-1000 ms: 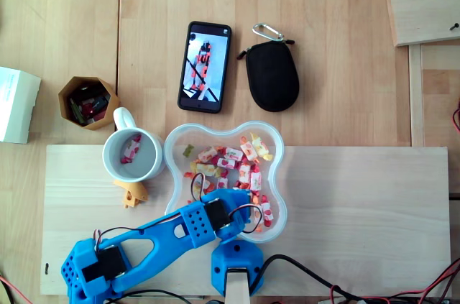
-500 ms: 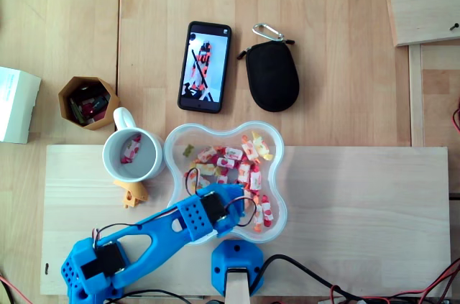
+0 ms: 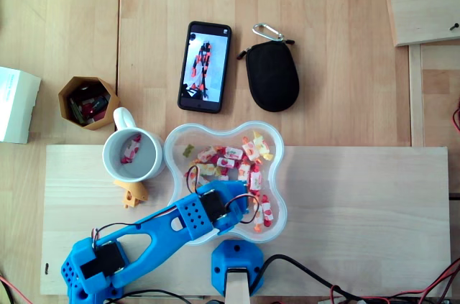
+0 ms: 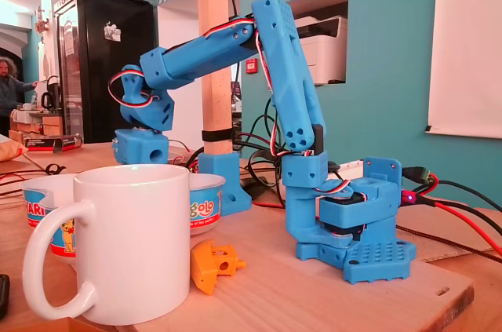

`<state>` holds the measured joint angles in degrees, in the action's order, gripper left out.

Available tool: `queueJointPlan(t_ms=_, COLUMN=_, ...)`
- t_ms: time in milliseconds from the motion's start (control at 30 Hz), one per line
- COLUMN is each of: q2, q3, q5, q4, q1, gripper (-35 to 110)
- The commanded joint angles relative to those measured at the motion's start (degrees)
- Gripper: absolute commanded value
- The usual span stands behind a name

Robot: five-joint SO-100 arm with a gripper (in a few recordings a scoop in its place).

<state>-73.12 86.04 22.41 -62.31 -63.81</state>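
In the overhead view the blue arm's gripper (image 3: 227,202) hangs over the lower part of the clear lobed bowl (image 3: 169,153), right above the wrapped candies (image 3: 228,154) spread across it. In the fixed view the gripper (image 4: 141,147) sits low over the bowl (image 4: 207,200) behind the white mug (image 4: 129,238); its fingers are hidden, so I cannot tell whether they stand wide or closed. Seen from overhead, the mug (image 3: 147,167) stands just beside the bowl's left rim with one candy (image 3: 131,150) inside; an orange part (image 3: 131,195) lies just below it.
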Motion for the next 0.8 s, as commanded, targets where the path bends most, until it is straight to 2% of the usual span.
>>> queueJointPlan(t_ms=0, q2=-3.43, q3=-5.80, q5=0.53, q4=-0.44, q1=-0.97, gripper=-3)
queueJointPlan(t_ms=767, q2=-3.87, q3=-5.19, q5=1.58, q4=-1.32, q1=0.09, gripper=1)
